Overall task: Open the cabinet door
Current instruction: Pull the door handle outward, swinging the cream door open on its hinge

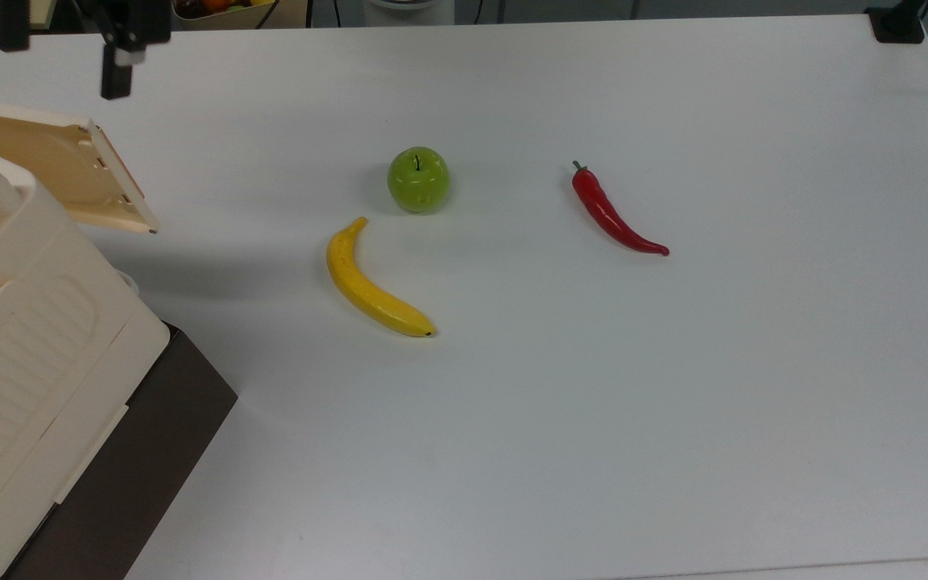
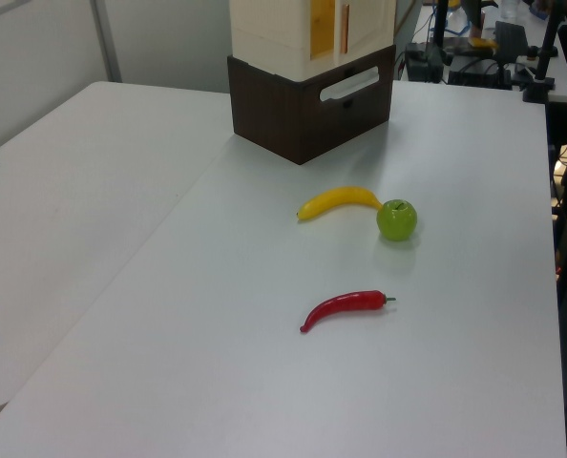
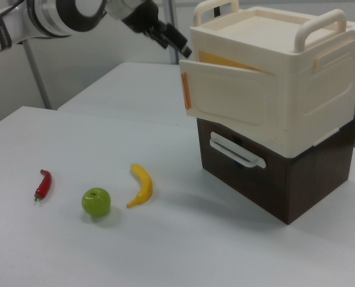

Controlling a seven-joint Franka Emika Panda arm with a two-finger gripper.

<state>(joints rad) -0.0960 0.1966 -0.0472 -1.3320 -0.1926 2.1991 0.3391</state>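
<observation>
The cream cabinet (image 1: 21, 346) sits on a dark brown box (image 1: 142, 451) at the top view's left. Its cabinet door (image 1: 53, 173) stands swung outward, tan inner face showing. In the right view the cabinet door (image 3: 225, 98) hangs partly open from the front of the cabinet (image 3: 297, 89). My gripper (image 1: 63, 68) is open above and beyond the door's free edge, touching nothing. In the right view the gripper (image 3: 176, 45) hovers just off the door's upper left corner. The left view shows the cabinet (image 2: 274, 24) with the door's edge (image 2: 344, 24) turned outward.
On the white table (image 1: 673, 403) lie a yellow banana (image 1: 371, 282), a green apple (image 1: 418, 179) and a red chili pepper (image 1: 613, 213), all to the top view's right of the cabinet. A second table (image 2: 64, 210) adjoins on the left view's left.
</observation>
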